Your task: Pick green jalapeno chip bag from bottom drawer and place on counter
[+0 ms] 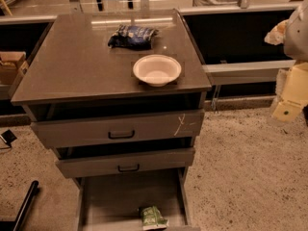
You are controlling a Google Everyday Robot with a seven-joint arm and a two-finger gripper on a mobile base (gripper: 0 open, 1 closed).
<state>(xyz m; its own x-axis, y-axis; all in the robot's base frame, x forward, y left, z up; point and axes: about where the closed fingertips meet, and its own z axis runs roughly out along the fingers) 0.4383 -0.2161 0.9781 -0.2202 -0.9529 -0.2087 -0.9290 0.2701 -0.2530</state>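
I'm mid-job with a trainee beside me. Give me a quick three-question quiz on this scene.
1. True or false: the green jalapeno chip bag lies in the open bottom drawer.
2. What lies behind the white bowl on the counter? A) dark blue bag B) red cup C) spoon
3. Fill in: the gripper is at the ___ edge of the view.
Key: 1 true; 2 A; 3 right.
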